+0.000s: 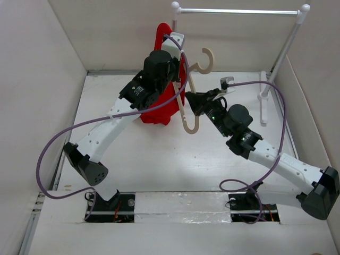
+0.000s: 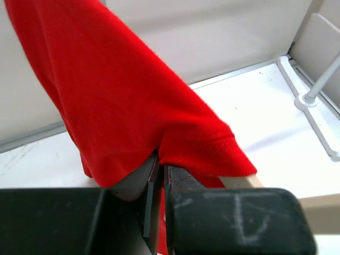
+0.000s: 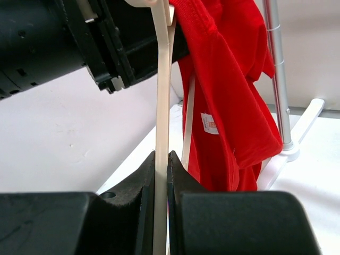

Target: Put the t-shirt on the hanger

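T-shirt (image 1: 159,112) and hanger (image 1: 192,126), both gripped.
Jaws: right gripper (image 3: 161,178) closed tight on hanger; left gripper (image 2: 159,178) pinched on t-shirt, cloth touching hanger.

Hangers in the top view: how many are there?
1. The hanger is held upright in front of the rack by the right fingers, with the t-shirt over one end. Another could be hidden behind the cloth.

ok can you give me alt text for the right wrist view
The right gripper is shut on a thin beige hanger, whose bar rises straight up out of its grip. A red t-shirt hangs over the hanger's upper right. The left arm, black, fills the upper left, and a metal rack post stands behind the shirt.
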